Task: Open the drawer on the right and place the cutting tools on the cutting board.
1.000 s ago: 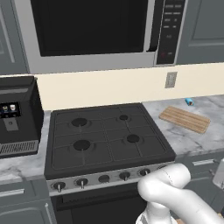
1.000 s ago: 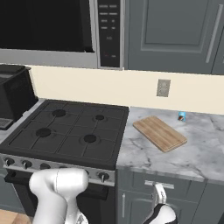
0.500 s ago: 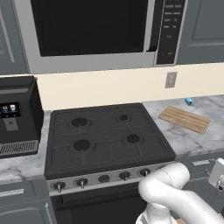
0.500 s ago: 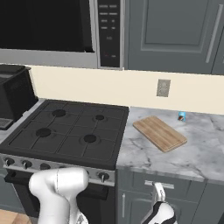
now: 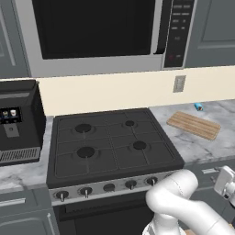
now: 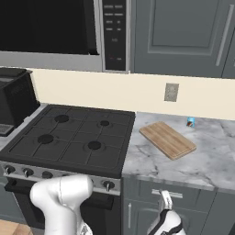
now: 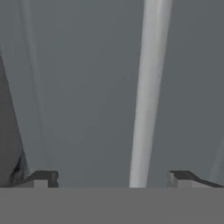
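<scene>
One flat rectangular light-brown wooden cutting board (image 6: 167,140) is lying on the grey marbled bench (image 6: 202,160), to the right of the black four-burner stove (image 6: 69,137). One small blue object (image 6: 190,122) is sitting just beyond the board's far right corner, near the wall. The wide grey drawer (image 6: 151,191) with one small silver bar handle (image 7: 146,94) is sitting shut under the bench. The pincer (image 7: 112,177) is hovering close to the drawer front, its two tips standing wide apart with the handle running between them, gripping nothing.
</scene>
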Robot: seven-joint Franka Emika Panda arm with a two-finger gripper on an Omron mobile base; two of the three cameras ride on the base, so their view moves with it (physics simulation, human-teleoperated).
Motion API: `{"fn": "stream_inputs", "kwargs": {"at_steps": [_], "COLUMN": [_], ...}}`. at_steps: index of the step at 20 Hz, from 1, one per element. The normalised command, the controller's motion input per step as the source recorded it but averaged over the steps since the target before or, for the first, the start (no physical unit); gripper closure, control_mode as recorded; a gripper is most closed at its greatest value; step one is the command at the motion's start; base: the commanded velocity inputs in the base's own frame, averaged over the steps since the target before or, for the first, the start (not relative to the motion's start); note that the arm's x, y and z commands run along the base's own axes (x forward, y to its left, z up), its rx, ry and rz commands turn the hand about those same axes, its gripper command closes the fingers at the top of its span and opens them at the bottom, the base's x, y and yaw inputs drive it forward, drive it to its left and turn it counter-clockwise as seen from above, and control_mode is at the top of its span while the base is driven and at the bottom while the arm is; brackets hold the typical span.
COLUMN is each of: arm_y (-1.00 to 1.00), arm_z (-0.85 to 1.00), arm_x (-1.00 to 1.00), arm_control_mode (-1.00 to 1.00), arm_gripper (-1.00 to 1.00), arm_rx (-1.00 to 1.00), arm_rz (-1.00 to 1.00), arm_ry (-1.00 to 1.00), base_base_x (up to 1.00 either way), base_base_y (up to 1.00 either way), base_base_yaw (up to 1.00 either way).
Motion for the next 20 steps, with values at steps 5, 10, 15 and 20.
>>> {"fn": "stream_inputs", "kwargs": {"at_steps": [5,10,15,20], "arm_y": [0.00,0.00,0.00,0.00], "arm_z": [-0.17,-0.15,-0.17,-0.16], "arm_x": [0.25,0.19,0.16,0.18], "arm_control_mode": [-1.00,-1.00,-1.00,-1.00], "arm_gripper": [-1.00,-1.00,-1.00,-1.00], "arm_rx": [0.00,0.00,0.00,0.00], "arm_rz": [0.00,0.00,0.00,0.00], "arm_ry": [0.00,0.00,0.00,-0.01], "base_base_x": [0.00,0.00,0.00,0.00], "base_base_y": [0.00,0.00,0.00,0.00], "base_base_yaw": [0.00,0.00,0.00,0.00]}}
